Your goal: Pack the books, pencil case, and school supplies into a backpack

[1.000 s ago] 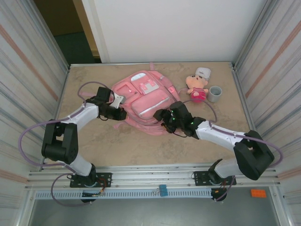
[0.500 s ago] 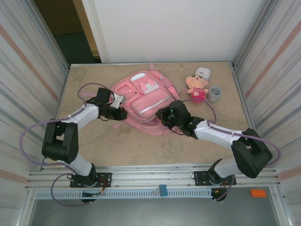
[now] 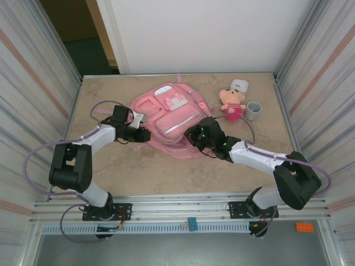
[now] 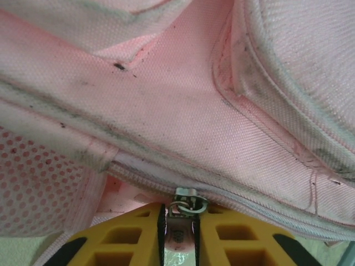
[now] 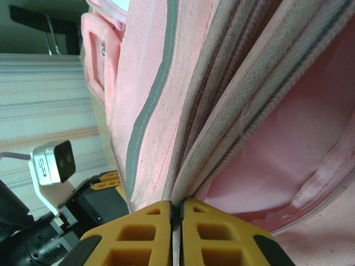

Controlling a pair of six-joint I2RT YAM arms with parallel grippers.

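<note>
The pink backpack (image 3: 172,119) lies flat at the middle back of the table. At its left lower edge sits my left gripper (image 3: 145,134). In the left wrist view its yellow fingers (image 4: 127,233) hold the metal zipper pull (image 4: 180,221) between their pads, just below the zip line (image 4: 249,202). My right gripper (image 3: 191,134) is at the bag's lower right edge. In the right wrist view it (image 5: 176,206) is shut on the fabric edge (image 5: 188,166) beside the open zip, with the pink lining (image 5: 288,144) showing. Books, pencil case and school supplies are out of view.
A pink plush doll (image 3: 233,102) and a grey cup (image 3: 253,110) stand right of the backpack. Striped enclosure walls (image 3: 33,100) close both sides. Bare tabletop (image 3: 166,172) lies between the bag and the arm bases.
My right gripper has moved a little up and left onto the backpack's edge and closed on it. The left arm has barely shifted.
</note>
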